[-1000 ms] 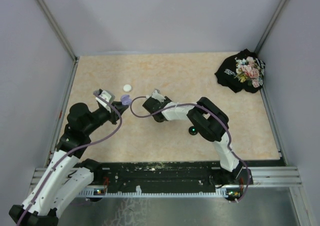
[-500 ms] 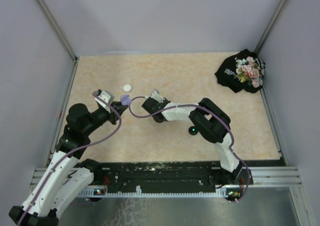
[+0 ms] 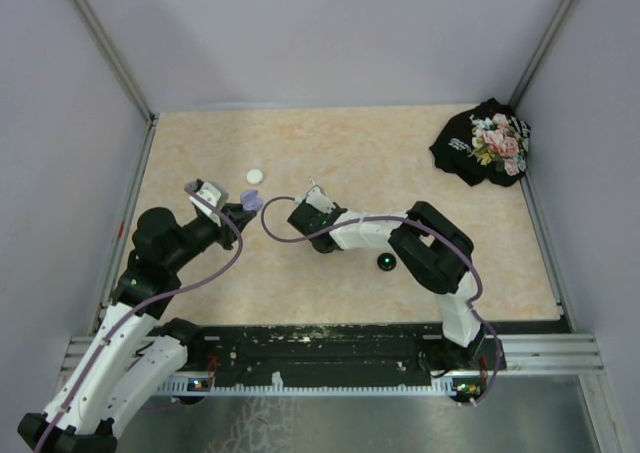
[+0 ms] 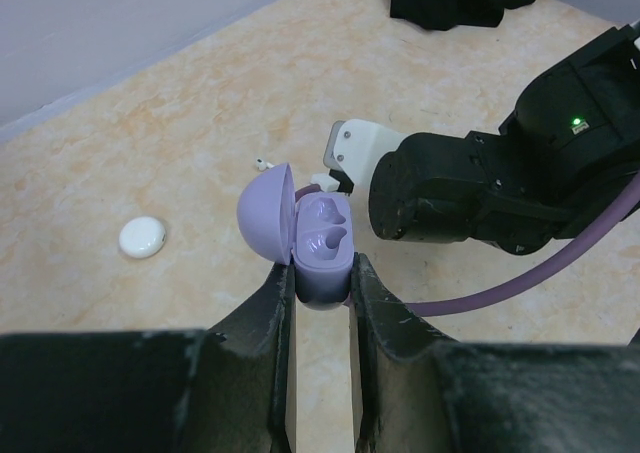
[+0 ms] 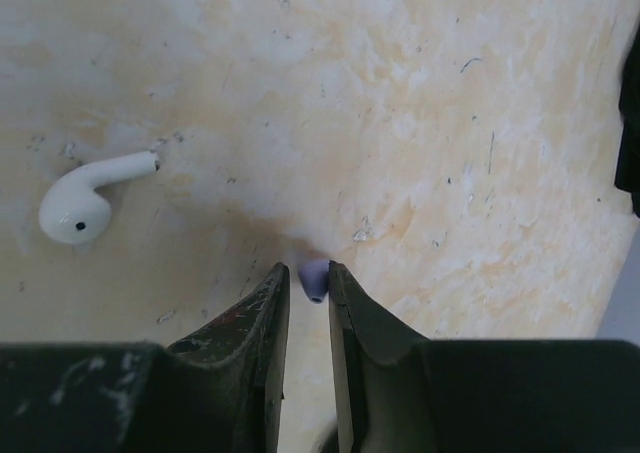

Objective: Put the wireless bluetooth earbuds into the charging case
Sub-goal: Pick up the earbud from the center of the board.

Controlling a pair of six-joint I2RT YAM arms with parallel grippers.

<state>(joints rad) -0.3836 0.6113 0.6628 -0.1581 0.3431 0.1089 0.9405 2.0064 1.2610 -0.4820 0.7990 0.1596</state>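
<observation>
My left gripper (image 4: 322,273) is shut on the base of a lavender charging case (image 4: 322,241). The case's lid hangs open to the left and two moulded wells show. In the top view the case (image 3: 252,201) sits at the left-middle of the table. My right gripper (image 5: 308,270) points down at the table just right of the case, its jaws narrow. A tiny purple earbud (image 5: 314,278) sits between its tips, against the right finger. A white earbud (image 5: 85,198) lies loose on the table to the left of the right gripper's tips, and the left wrist view shows this white earbud (image 4: 263,161) beyond the case.
A small white round case (image 3: 255,176) lies behind the lavender one. A black round case with a green light (image 3: 385,262) sits under the right arm's elbow. A black floral pouch (image 3: 485,143) lies at the far right corner. Metal rails line both sides.
The right gripper has drawn back slightly right and nearer, away from the lavender case, and its elbow has swung right. The left arm has held still with the case.
</observation>
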